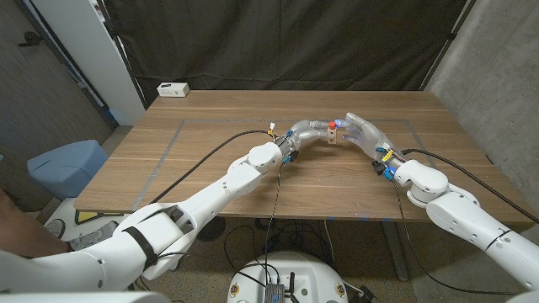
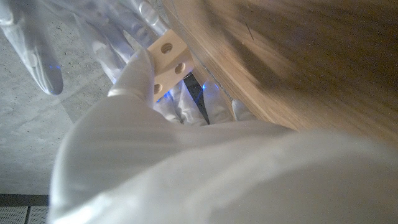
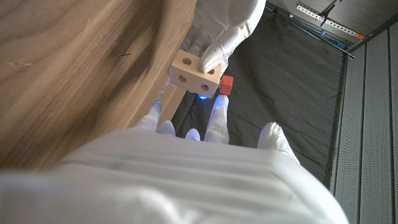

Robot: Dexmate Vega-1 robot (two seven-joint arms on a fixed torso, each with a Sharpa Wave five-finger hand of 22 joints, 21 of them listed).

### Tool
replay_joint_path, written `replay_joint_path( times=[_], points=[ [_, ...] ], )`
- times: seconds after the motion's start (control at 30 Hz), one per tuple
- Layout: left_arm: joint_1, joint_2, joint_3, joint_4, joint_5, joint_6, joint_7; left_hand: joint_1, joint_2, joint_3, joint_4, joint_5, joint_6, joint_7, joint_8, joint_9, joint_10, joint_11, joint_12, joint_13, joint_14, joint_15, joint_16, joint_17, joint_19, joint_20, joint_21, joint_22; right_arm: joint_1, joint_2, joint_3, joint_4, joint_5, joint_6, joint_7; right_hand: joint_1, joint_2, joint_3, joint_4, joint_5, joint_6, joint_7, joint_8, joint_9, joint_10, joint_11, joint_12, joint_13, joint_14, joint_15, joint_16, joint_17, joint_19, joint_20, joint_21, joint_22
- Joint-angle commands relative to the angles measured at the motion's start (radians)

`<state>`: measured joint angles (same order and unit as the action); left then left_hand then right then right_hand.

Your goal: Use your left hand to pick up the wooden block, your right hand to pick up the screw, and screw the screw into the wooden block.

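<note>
Left hand [image 1: 307,132] grips wooden block [image 1: 335,135] above table [image 1: 210,168] middle. Right hand [image 1: 364,130] pinches red screw [image 1: 333,124] at block. Risk: screw tilts, jams in hole; block may slip.

Robot lab: black backdrop curtain [image 1: 278,42], concrete wall [image 1: 493,76], cabled test table [image 1: 210,181]
</note>
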<state>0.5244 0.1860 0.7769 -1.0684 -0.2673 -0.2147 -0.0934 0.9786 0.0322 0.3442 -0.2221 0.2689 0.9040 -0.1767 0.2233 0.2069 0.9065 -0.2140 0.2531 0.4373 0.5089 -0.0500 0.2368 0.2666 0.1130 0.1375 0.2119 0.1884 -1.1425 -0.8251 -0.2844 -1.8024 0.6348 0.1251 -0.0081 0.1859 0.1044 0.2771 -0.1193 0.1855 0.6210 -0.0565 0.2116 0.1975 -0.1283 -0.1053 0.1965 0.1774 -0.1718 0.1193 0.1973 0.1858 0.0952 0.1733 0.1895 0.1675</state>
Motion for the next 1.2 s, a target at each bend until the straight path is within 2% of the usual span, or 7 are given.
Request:
replay_joint_path(
  times=[0.03, 0.43, 0.9, 1.2],
  points=[
    [0.007, 0.005, 0.001, -0.015, 0.0, 0.004, 0.0, -0.078, 0.096, 0.071, 0.066, 0.005, 0.032, 0.026, 0.005, 0.002, 0.01, 0.002, 0.042, 0.15, 0.007, -0.051, 0.003, 0.004, 0.006, 0.001, 0.008, 0.002, -0.03, -0.01, 0.013, -0.021, 0.002, 0.003, -0.01, 0.008, 0.007, 0.011, 0.0, 0.004, 0.018, 0.004, 0.011, 0.005, 0.014, -0.001, 0.008, 0.001, -0.044, -0.006, 0.009, 0.003, 0.009, 0.002, 0.009, 0.003],
    [0.02, 0.017, 0.003, -0.048, 0.002, 0.014, 0.001, -0.079, 0.096, 0.072, 0.066, 0.005, 0.03, 0.027, 0.004, 0.002, 0.012, 0.001, 0.043, 0.148, 0.007, -0.049, 0.003, 0.004, 0.006, 0.003, 0.008, 0.002, -0.062, -0.023, 0.031, -0.048, 0.006, 0.003, -0.019, 0.012, 0.008, 0.014, -0.002, 0.003, 0.061, 0.014, 0.022, 0.006, 0.044, -0.002, 0.012, 0.001, -0.031, -0.006, 0.011, 0.002, 0.024, 0.002, 0.01, 0.002],
    [0.037, 0.037, 0.0, -0.09, 0.007, 0.026, 0.014, -0.079, 0.096, 0.073, 0.066, 0.005, 0.032, 0.027, 0.005, 0.002, 0.012, 0.001, 0.044, 0.149, 0.007, -0.051, 0.002, 0.004, 0.007, 0.002, 0.008, 0.002, -0.057, -0.036, 0.03, -0.045, 0.014, 0.007, 0.022, 0.013, 0.009, 0.017, -0.003, 0.003, 0.139, 0.033, 0.045, 0.008, 0.083, 0.003, 0.016, 0.001, -0.027, -0.006, 0.008, 0.002, 0.028, 0.001, 0.005, 0.002],
    [0.041, 0.044, -0.002, -0.1, 0.006, 0.031, 0.014, -0.078, 0.097, 0.073, 0.065, 0.005, 0.035, 0.027, 0.006, 0.002, 0.013, 0.002, 0.045, 0.149, 0.006, -0.051, 0.003, 0.005, 0.008, 0.002, 0.009, 0.002, -0.053, -0.037, 0.027, -0.038, 0.025, 0.014, 0.047, 0.014, 0.008, 0.018, -0.004, 0.003, 0.156, 0.036, 0.048, 0.009, 0.096, 0.005, 0.016, 0.001, -0.021, -0.006, 0.009, 0.002, 0.031, 0.002, 0.005, 0.002]
  ],
)
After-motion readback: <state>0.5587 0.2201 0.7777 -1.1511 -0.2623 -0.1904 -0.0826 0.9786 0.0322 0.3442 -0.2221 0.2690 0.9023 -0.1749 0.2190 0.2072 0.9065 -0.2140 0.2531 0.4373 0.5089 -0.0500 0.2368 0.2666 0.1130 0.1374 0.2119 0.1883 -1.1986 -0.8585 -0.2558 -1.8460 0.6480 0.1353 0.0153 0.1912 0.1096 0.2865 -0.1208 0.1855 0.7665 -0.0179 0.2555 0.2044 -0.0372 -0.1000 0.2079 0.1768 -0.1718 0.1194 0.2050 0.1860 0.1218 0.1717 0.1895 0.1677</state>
